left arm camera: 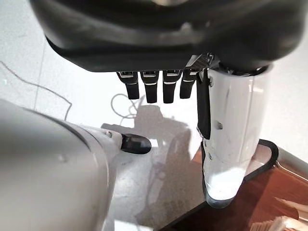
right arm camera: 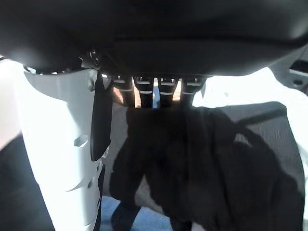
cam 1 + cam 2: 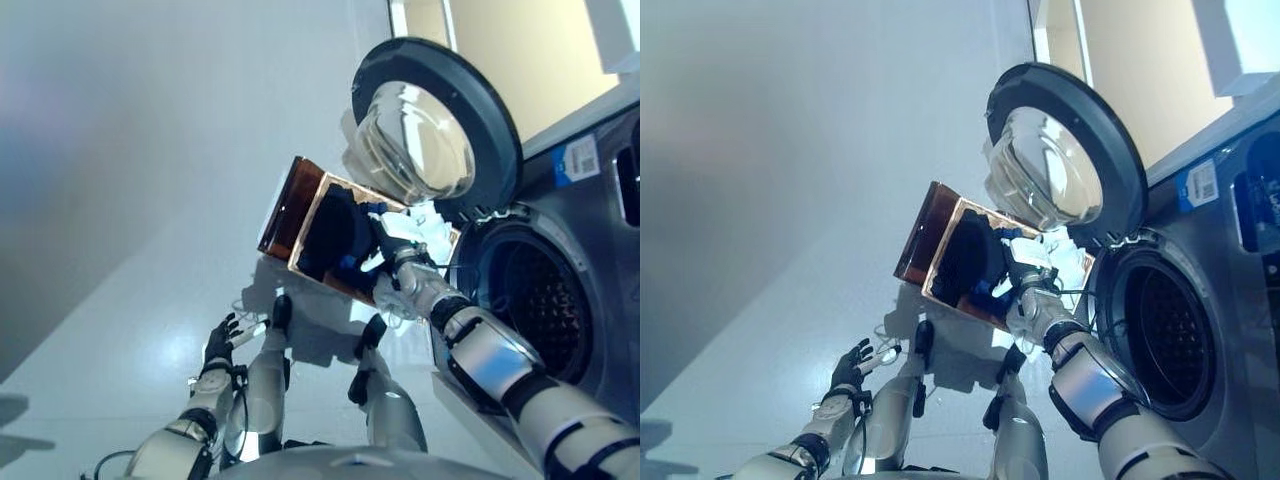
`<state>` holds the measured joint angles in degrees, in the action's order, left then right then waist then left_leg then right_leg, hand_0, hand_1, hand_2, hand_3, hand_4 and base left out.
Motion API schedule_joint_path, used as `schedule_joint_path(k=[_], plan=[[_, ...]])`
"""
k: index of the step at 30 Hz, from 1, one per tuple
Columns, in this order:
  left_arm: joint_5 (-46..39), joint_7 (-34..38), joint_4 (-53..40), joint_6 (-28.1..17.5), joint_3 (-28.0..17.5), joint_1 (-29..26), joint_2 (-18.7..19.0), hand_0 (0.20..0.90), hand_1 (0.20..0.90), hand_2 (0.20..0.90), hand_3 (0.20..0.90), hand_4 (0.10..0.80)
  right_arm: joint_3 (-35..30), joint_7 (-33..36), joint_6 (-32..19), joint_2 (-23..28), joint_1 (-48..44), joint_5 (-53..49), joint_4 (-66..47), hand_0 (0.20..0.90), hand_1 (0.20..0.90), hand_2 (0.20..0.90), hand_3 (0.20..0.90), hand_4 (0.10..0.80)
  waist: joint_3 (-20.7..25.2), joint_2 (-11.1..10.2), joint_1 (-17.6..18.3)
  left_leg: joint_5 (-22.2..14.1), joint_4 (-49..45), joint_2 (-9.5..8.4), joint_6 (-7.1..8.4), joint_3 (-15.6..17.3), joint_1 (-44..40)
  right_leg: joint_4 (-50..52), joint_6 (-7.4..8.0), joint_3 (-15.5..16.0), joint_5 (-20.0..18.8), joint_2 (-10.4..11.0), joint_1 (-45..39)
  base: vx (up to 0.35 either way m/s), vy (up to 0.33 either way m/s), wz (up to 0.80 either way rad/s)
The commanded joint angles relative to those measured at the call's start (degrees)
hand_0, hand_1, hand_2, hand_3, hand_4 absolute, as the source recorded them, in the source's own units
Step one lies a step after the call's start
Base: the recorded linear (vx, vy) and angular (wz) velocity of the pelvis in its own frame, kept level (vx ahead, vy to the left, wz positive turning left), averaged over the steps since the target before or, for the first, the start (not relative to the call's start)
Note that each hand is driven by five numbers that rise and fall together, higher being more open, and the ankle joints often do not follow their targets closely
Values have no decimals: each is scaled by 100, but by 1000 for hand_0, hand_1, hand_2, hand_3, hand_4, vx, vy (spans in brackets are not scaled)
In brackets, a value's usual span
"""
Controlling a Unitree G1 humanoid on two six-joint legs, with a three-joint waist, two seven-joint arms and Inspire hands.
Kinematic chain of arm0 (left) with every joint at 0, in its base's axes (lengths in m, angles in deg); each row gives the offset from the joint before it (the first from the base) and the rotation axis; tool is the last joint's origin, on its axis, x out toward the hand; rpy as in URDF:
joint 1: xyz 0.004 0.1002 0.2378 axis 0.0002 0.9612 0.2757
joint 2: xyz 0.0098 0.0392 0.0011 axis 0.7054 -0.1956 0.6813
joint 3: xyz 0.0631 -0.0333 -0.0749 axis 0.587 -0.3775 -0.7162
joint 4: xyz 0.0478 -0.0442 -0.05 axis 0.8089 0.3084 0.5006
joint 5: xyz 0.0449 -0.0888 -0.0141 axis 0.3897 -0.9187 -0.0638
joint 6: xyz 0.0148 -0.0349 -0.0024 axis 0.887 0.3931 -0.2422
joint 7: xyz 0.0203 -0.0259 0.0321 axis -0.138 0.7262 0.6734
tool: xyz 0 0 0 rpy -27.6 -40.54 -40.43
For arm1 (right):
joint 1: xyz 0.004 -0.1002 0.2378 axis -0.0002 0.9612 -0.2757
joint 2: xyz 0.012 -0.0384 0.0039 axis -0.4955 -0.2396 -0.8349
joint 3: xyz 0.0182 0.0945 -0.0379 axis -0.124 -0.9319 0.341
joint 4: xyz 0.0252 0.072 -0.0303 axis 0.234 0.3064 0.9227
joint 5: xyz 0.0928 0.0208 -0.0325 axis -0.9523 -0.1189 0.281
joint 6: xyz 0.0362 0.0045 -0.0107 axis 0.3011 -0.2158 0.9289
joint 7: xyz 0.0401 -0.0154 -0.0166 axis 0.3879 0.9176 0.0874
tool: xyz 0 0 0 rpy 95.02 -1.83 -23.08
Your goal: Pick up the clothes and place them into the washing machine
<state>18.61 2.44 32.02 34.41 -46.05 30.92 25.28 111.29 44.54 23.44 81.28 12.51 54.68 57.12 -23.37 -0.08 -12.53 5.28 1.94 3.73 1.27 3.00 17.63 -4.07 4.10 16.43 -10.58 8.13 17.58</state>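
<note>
The wicker basket (image 3: 308, 222) rests on the dark brown box (image 3: 283, 205) beside the washing machine (image 3: 590, 250). It holds dark clothes (image 3: 335, 235), a white cloth (image 3: 430, 225) and a bit of blue cloth (image 3: 350, 265). My right hand (image 3: 385, 243) reaches over the basket, fingers straight, just above the dark clothes (image 2: 216, 159); I cannot tell whether it touches them. Its white-covered thumb (image 2: 62, 144) stands apart from the fingers. My left hand (image 3: 220, 345) hangs low over the floor, open and empty, its fingers (image 1: 154, 89) straight.
The machine's round door (image 3: 430, 130) stands swung open above the basket, and the dark drum opening (image 3: 535, 300) lies to the right of it. Pale floor (image 3: 120, 200) spreads to the left. The box's corner (image 1: 250, 202) shows in the left wrist view.
</note>
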Motion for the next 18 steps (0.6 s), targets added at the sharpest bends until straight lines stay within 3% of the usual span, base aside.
schedule_joint_path(k=[1, 12, 18], plan=[[-198, 139, 33, -166, 274, 63, -14, 900, 900, 900, 900, 800, -17, 324, 8, 238, -815, -145, 11, 900, 900, 900, 900, 800, -24, 72, -190, 314, 306, -192, 202, -232, 347, 741, 464, -359, 139, 388, -13, -40, 28, 4], [-438, 170, -28, -196, 196, -47, -14, 900, 900, 900, 900, 800, 62, 281, 169, 232, -1018, 11, 259, 900, 900, 900, 900, 800, -179, 17, -231, 319, 306, -258, 135, -288, 483, 739, 472, -401, 67, 451, 144, -34, 30, 3], [-853, 102, -543, -291, 248, -47, 40, 900, 900, 900, 900, 800, 212, 240, 354, 323, -1250, 266, 487, 900, 900, 900, 900, 800, -401, 22, -278, 398, 306, -243, 143, -311, 636, 752, 459, -417, 28, 384, 319, -59, 7, -3]])
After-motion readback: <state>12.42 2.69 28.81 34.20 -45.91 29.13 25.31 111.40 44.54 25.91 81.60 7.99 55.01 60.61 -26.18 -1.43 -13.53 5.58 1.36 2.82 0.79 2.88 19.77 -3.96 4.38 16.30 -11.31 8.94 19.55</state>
